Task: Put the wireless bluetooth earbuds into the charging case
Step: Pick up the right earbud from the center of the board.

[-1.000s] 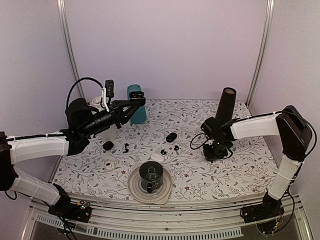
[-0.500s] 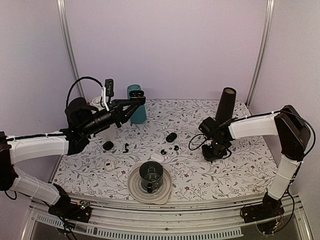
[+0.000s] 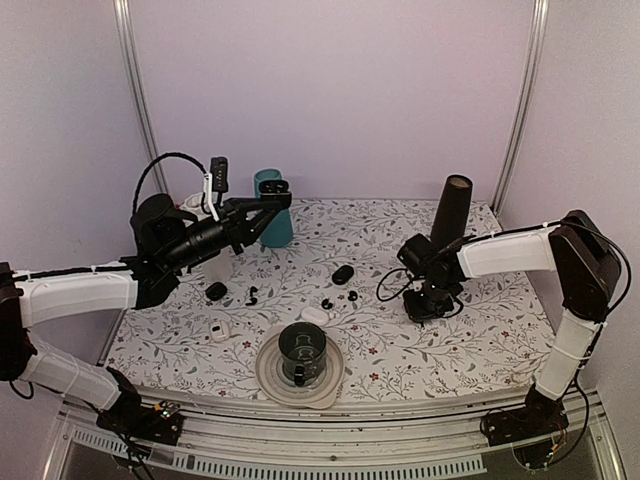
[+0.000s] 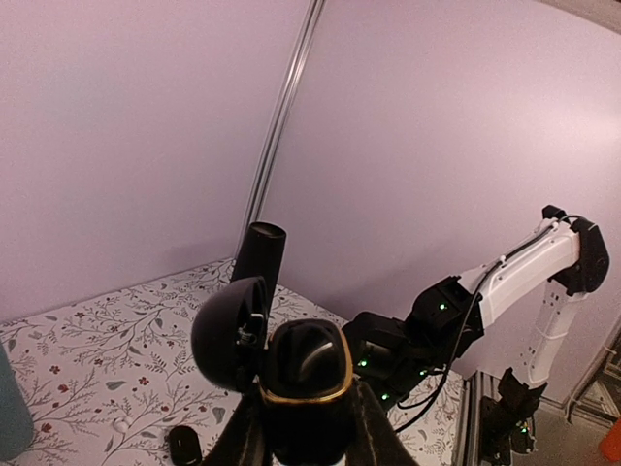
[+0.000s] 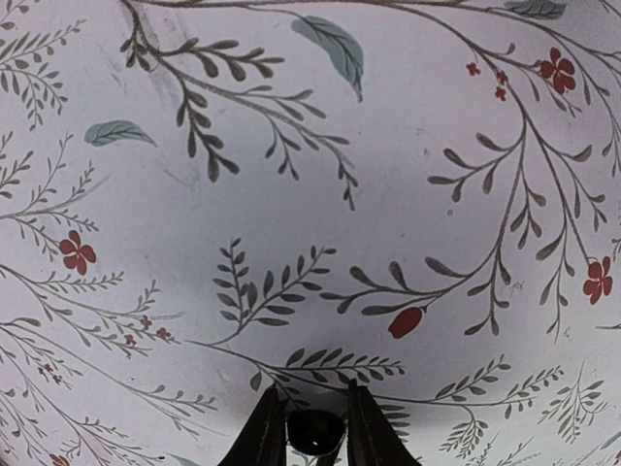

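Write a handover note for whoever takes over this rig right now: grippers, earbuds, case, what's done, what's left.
Left gripper: shut on the open charging case, held up off the table.
Right gripper: down at the table, jaws still part open around one earbud.
Other loose earbuds lie mid-table.
Done: case open, right jaws placed around one earbud.
Left: grip and lift it, seat it in the case, then fetch the second.
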You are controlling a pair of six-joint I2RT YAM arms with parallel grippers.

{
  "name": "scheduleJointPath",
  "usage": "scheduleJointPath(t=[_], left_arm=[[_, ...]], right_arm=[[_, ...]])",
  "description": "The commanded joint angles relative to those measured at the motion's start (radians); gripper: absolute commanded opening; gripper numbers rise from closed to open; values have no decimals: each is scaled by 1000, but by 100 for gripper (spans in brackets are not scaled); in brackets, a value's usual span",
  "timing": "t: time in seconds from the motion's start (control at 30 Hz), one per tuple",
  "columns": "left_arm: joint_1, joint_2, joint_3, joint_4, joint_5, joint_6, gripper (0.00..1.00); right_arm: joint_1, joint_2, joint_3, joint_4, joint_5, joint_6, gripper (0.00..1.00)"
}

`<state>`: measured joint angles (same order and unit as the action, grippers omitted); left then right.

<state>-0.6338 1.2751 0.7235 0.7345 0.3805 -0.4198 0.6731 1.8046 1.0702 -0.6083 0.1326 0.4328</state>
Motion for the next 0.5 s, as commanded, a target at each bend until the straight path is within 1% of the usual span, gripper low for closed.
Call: scheduleJointPath(t=[0.0,0.07,0.13,0.47], left_arm=[[5,13,38,0,5,-2,0],[3,14,42,-1,6,-2,0],[2,15,43,0,4,-2,0],[-9,21,50,-9,-2,-1,0]], right_arm=[[5,-3,-13,-30,-24,-8,24],[5,-10,-19,-26,-26,-12,29],[5,-18,-24,-24,-30,-18,30],[4,-29,-49,-13,-38,-47,29]])
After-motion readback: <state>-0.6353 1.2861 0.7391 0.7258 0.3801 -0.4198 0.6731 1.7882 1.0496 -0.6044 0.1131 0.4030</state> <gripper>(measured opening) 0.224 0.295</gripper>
